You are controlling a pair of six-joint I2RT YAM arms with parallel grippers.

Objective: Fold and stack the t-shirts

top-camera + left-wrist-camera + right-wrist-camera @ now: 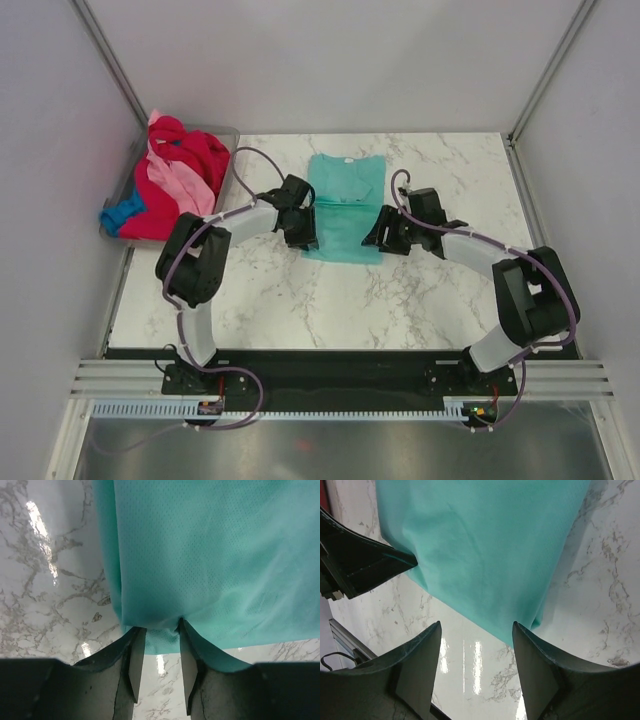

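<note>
- The teal t-shirt (345, 205) lies flat on the marble table (330, 300), in the middle of its far half, collar toward the far wall and hem toward the arms
- It looks folded lengthwise into a narrow panel, with the sleeves tucked in
- The left gripper (305, 238) sits low at the near left corner of the teal t-shirt, its arm reaching in from the left
- In the left wrist view its jaws stand partly apart; the hem of the cloth (215, 555) reaches just between the tips of the fingers (132, 655), and bare marble (50, 580) shows in the gap below, so nothing is pinched
- The right gripper (378, 238) sits at the near right corner of the same shirt, level with the left one
- In the right wrist view its jaws are spread wide; the near corner of the cloth (485, 545) lies just beside the inner face of one finger (535, 670), while the other finger is over bare table (610, 580)
- A grey translucent tub (226, 132) stands at the far left corner of the table, well apart from the teal shirt
- The tub holds a heap of the other tees: a red t-shirt (195, 158) on top, a pink t-shirt (180, 190) draped across it, and a blue t-shirt (125, 212) spilling over the near left rim
</note>
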